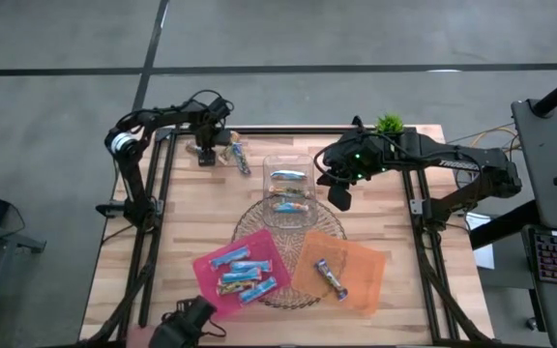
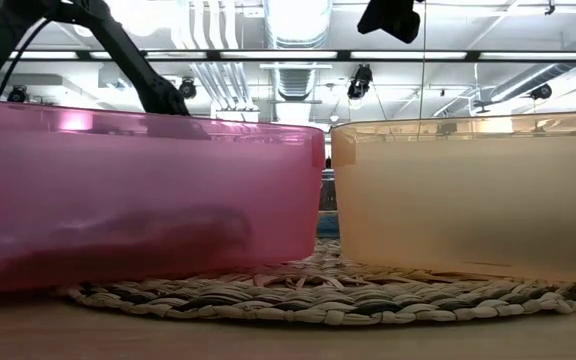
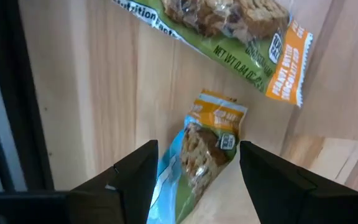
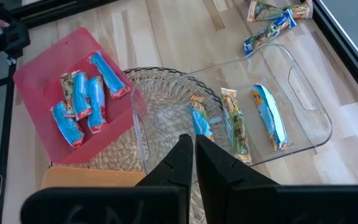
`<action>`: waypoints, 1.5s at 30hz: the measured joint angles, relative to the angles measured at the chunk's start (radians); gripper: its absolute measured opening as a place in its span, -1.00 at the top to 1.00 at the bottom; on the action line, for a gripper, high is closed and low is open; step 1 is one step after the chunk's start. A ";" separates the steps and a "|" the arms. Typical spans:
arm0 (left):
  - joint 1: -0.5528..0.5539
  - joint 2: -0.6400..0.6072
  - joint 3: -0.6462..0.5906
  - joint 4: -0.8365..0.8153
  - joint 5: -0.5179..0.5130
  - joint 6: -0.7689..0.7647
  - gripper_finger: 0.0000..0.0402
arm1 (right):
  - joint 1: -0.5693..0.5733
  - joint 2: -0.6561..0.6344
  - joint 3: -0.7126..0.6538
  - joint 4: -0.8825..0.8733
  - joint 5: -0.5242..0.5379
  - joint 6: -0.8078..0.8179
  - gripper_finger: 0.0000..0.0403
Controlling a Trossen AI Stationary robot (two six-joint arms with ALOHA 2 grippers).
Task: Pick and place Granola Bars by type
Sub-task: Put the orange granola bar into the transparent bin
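The left pincer (image 3: 194, 180) hangs with its jaws wide over a blue-and-orange granola bar (image 3: 204, 152) lying on the bare wood surface (image 3: 104, 81), a finger on either side and neither touching the wrapper. Just beyond it lies a green-wrapped bar (image 3: 241, 31), whose label shows part of "Nutrition Facts", "NET WT" and "PEANUT BUTTER". Both sit beside the clear plastic box (image 1: 288, 188), on the side away from the trays.

The right pincer (image 4: 193, 163), jaws pressed together and holding nothing, hovers beside that box, where three bars (image 4: 235, 121) remain.

Next to the box on a woven mat (image 1: 259, 215), the pink tray (image 1: 211, 271) already holds four or five mostly light-blue bars (image 1: 245, 275), and the orange tray (image 1: 361, 280) a single dark one (image 1: 332, 278).

By this showing the sorting looks about half done, with six bars left: three loose on the wood and three in the box. No brand name can be read on any wrapper.
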 joint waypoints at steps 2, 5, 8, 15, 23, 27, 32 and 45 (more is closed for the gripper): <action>0.000 0.007 0.000 0.000 0.000 -0.002 -0.04 | 0.000 0.000 0.000 0.000 0.000 0.000 0.94; 0.000 0.019 0.001 0.000 -0.004 -0.005 -0.04 | 0.000 0.000 0.000 0.001 0.000 0.000 0.94; 0.000 0.020 0.001 -0.001 -0.010 -0.006 0.00 | 0.001 0.000 0.000 0.001 0.000 0.000 0.94; 0.000 0.020 0.001 -0.004 -0.015 -0.007 0.38 | 0.001 0.000 0.000 0.001 0.002 -0.003 0.94; 0.000 0.018 0.001 -0.010 -0.007 -0.042 0.68 | 0.000 0.000 0.000 0.001 0.002 -0.003 0.94; -0.003 0.013 0.021 -0.048 -0.049 -0.045 0.68 | 0.000 0.000 0.000 0.001 0.002 -0.006 0.94; -0.005 0.011 0.086 -0.154 -0.078 -0.075 0.68 | 0.000 0.000 0.000 0.003 0.002 -0.008 0.94; -0.093 0.010 0.371 -0.367 0.085 -0.312 0.67 | 0.000 -0.002 0.000 0.003 0.002 -0.030 0.94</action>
